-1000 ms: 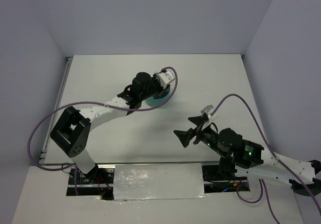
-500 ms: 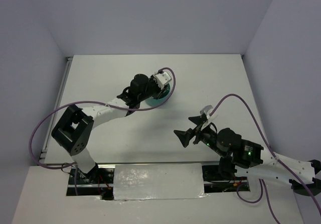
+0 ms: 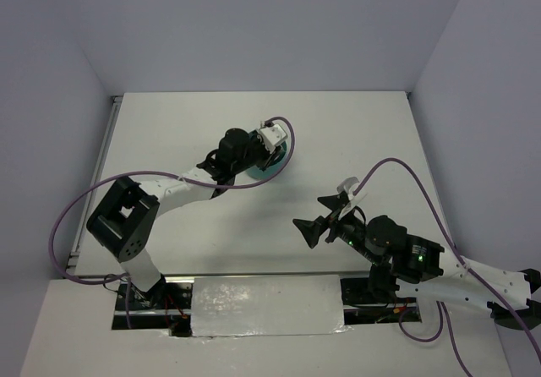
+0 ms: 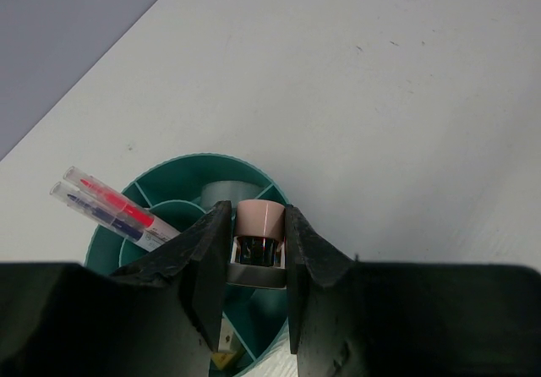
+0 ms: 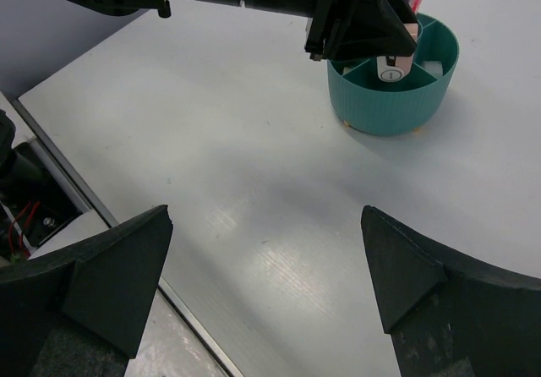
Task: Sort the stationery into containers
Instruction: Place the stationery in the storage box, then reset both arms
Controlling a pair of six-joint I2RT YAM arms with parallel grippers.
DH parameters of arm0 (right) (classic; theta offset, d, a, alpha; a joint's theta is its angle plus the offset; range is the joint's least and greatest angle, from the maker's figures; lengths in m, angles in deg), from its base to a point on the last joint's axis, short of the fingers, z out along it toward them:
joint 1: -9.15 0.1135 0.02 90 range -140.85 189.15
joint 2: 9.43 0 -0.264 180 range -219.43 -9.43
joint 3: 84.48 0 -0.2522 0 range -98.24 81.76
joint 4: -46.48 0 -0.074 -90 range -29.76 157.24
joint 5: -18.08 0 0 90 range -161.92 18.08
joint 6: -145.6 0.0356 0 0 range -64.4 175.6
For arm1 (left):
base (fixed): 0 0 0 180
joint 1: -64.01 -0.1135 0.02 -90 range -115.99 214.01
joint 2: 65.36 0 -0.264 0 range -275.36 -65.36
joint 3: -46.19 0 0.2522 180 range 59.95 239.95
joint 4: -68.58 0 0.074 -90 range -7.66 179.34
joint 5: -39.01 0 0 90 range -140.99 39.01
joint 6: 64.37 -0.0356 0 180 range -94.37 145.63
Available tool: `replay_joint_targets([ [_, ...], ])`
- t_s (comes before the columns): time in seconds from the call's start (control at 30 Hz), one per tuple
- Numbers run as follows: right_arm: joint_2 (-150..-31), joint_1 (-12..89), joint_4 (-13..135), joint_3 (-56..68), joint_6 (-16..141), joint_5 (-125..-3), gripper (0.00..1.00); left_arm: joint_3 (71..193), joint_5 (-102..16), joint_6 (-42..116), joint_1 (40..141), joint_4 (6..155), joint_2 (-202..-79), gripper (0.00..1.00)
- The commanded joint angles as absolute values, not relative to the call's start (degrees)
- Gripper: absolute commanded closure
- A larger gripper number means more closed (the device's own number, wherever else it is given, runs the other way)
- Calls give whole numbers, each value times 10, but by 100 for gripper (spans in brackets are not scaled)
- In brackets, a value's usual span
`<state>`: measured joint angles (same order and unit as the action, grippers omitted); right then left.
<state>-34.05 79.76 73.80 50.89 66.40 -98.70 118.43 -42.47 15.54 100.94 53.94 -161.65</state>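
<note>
**Poised for a Drop**

Overhead: the left gripper (image 3: 269, 149) hangs over the teal organiser (image 3: 277, 170), which sits mid-worktop toward the far edge. The right gripper (image 3: 314, 227) hovers by the near edge, probably to keep out of the way.

Left wrist: the jaws pinch a small pink-capped piece (image 4: 259, 219) above the organiser, seemingly lined up for release. Two pens (image 4: 114, 205) lean out of its middle.

Right wrist: the fingers are spread wide and hold nothing.

We see white arm links (image 3: 169, 189) with black joints (image 3: 120, 221) | purple cables (image 3: 397, 160) on both | black wedge fingers (image 4: 199, 267) | green light (image 3: 415, 258) on right arm (image 3: 461, 282).
</note>
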Motion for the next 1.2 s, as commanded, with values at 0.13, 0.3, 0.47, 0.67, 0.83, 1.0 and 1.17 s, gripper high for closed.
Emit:
replay_joint_targets([
  [0.13, -344, 796, 726, 493, 656, -993, 0, 1184, -438, 165, 1008, 484, -1617, 82],
  [0.3, -346, 796, 725, 495, 657, -993, 0, 1181, -438, 169, 1002, 485, -1624, 79],
  [0.47, -347, 797, 724, 494, 656, -992, 0, 1180, -437, 181, 1001, 481, -1624, 70],
  [0.67, -350, 797, 720, 494, 655, -991, 0, 1175, -444, 188, 1001, 481, -1616, 45],
  [0.83, -355, 797, 720, 492, 654, -989, 0, 1167, -446, 196, 1001, 475, -1599, 32],
  [1.0, -353, 796, 720, 492, 654, -993, 0, 1166, -457, 220, 1001, 474, -1565, 26],
  [1.17, -340, 797, 718, 486, 659, -998, 0, 1194, -506, 288, 1001, 567, -1479, 1],
])
